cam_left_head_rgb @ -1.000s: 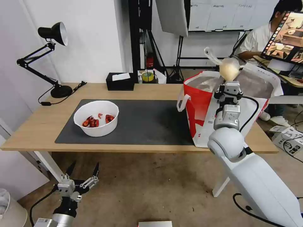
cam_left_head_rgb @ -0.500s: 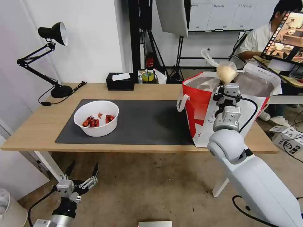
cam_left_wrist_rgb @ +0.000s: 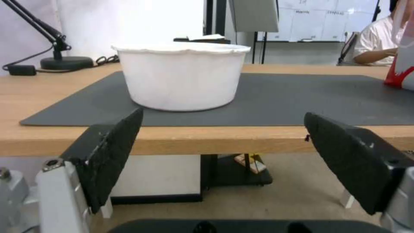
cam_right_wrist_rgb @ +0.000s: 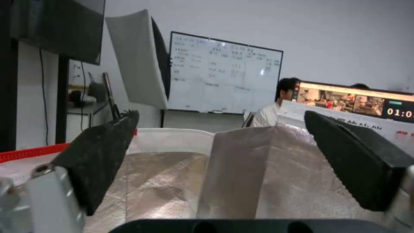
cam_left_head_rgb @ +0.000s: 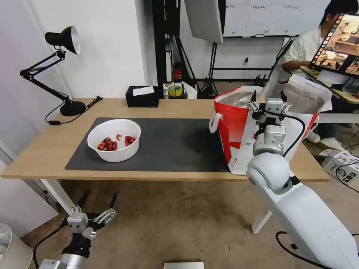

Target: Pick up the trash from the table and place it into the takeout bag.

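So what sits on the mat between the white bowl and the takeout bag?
Head view: bare dark mat only between white bowl and takeout bag.

Bright, even room light — soft shadows, slightly blurry wrist views

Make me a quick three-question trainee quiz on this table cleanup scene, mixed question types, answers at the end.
1. True or false: the right end effector is open above the takeout bag.
2. Which trash sits on the dark grey mat? A) white bowl with red shellfish scraps B) cherry tomato tray C) crumpled tissue
3. Fill in: the left end effector hangs open below the ___ edge.

Key: 1 true; 2 A; 3 table
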You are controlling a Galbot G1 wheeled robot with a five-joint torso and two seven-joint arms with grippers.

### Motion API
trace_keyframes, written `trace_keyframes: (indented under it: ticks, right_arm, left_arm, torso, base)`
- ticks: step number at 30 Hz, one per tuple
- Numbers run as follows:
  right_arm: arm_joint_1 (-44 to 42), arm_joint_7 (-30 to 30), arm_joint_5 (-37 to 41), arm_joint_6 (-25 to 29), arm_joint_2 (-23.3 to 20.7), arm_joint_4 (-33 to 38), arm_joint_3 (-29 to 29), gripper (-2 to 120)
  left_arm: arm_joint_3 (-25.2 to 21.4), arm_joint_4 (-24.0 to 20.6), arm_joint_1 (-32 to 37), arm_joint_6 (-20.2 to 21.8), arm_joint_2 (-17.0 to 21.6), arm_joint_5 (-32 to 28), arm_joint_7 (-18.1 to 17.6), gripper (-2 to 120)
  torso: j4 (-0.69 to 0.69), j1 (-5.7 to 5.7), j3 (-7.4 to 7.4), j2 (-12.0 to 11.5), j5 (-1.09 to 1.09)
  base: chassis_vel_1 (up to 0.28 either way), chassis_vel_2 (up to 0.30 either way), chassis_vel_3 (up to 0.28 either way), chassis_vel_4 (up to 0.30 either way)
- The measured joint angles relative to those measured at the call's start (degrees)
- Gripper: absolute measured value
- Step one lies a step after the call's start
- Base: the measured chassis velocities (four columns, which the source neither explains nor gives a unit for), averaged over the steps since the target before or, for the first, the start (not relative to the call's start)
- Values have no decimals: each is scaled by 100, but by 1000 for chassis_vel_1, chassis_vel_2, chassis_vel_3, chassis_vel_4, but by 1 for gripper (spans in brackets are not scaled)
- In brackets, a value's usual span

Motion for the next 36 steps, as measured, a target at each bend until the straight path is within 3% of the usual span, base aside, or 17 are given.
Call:
trace_keyframes:
  ticks: [15,26,36]
  right_arm:
    - [-16,-296,331,136,-123,204,27,100]
    - [-665,-1896,1266,1040,-426,974,277,100]
    - [-1961,-3026,1676,1177,-793,1635,934,100]
  left_arm:
    - [-57,-17,-37,6,3,-99,-1,100]
    - [-131,-35,-61,17,74,-188,-9,100]
    - [-138,-61,-101,-7,63,-232,-11,100]
  torso:
    - [0,0,0,0,0]
    - [1,0,0,0,-1]
    - [0,0,0,0,1]
  base:
    - [0,0,0,0]
    - [0,0,0,0]
    - [0,0,0,0]
